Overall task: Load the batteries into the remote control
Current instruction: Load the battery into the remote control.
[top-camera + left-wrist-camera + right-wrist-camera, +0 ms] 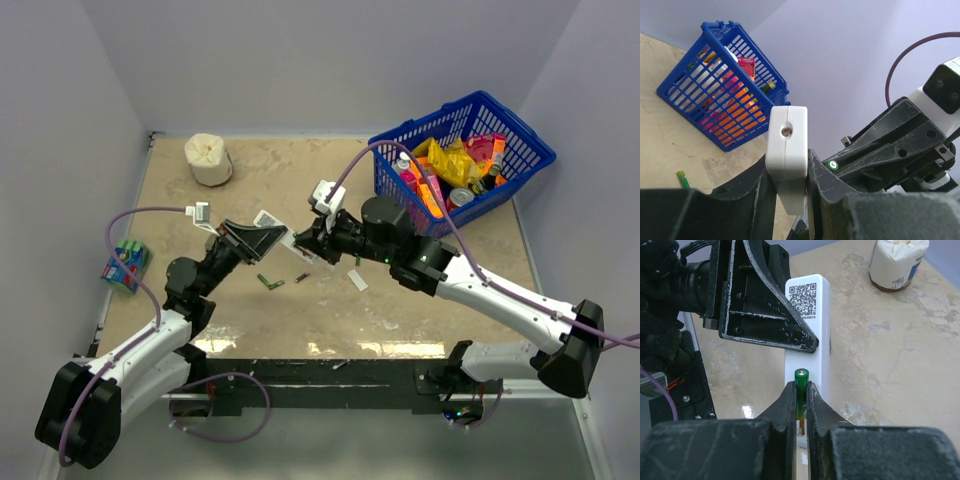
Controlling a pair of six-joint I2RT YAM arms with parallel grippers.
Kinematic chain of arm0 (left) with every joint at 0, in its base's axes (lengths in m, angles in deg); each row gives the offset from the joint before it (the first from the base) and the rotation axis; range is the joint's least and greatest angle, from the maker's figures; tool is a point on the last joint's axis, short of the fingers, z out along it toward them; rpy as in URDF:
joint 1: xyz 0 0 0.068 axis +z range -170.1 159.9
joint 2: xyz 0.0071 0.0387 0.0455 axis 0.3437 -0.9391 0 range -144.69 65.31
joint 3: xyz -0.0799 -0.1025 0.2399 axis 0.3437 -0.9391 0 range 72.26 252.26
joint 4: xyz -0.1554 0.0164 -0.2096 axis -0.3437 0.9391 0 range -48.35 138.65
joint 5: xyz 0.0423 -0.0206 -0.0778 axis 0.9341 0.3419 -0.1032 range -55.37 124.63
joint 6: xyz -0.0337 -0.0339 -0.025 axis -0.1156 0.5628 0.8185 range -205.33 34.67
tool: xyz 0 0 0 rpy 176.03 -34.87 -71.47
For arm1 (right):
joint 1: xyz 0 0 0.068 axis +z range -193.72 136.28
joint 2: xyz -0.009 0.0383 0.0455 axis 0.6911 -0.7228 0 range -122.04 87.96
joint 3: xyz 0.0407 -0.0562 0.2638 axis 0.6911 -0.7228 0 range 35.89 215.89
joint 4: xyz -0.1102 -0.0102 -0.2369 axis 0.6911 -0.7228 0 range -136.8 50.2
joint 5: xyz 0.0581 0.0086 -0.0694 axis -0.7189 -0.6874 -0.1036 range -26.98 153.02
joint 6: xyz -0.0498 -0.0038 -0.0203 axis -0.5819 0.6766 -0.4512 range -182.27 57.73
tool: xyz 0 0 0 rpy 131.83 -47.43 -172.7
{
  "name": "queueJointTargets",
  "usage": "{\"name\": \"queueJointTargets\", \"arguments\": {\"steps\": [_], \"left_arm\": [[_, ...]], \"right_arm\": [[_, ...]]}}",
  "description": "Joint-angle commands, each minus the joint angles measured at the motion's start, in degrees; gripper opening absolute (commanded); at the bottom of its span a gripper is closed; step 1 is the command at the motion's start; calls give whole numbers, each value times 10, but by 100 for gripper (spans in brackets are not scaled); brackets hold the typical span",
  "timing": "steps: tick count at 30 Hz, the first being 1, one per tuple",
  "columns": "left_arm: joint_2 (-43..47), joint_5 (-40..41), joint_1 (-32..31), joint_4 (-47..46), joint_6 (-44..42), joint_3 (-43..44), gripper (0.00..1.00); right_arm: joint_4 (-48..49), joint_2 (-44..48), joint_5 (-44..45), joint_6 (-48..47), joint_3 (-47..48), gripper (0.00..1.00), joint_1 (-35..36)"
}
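The tan table point(400, 310) carries everything. The blue basket point(521, 124) of packets stands well to the right of the remote control point(270, 219) and farther back. The remote itself is lifted off the table near the middle.

The left gripper point(262, 240) pinches the remote by its broad faces. The left wrist view shows the white body point(786, 150) clamped between the two fingers point(817, 185), its end face with a small round lens facing the camera. The right gripper point(310, 243) meets it from the right, pressed together on one green battery point(801, 382).

The remote is a slim white bar with a square code label near one end point(810, 305). The battery stands in line with the remote's long body, just at its near end, and a bit of coppery metal shows below it.

A white paper roll point(208, 158) sits far behind and left of the remote, and a wrapped pack of green cells point(125, 263) lies far to its left.

I judge the task to be about midway. The cover seems to be off, as a small white strip point(357, 281) lies on the table just right of the remote. The held battery is lined up but not visibly seated. Whether another is already inside cannot be told. Three loose batteries, two green point(270, 282) and one dark point(300, 276), lie just in front of the remote.
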Motion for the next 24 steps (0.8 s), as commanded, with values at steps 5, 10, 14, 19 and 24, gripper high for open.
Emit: {"name": "queueJointTargets", "arguments": {"steps": [5, 10, 14, 19, 24], "left_arm": [[3, 12, 3, -62, 21, 27, 0], [4, 19, 3, -62, 27, 28, 0], [3, 25, 3, -74, 39, 24, 0], [3, 26, 4, -76, 40, 25, 0], [4, 21, 3, -73, 38, 26, 0]], "right_arm": [[28, -2, -17, 6, -5, 0, 6], [18, -2, -12, 4, -9, 0, 5], [7, -3, -12, 2, -10, 0, 5], [0, -3, -15, 4, -9, 0, 6], [-12, -10, -22, 1, 0, 4, 6]]}}
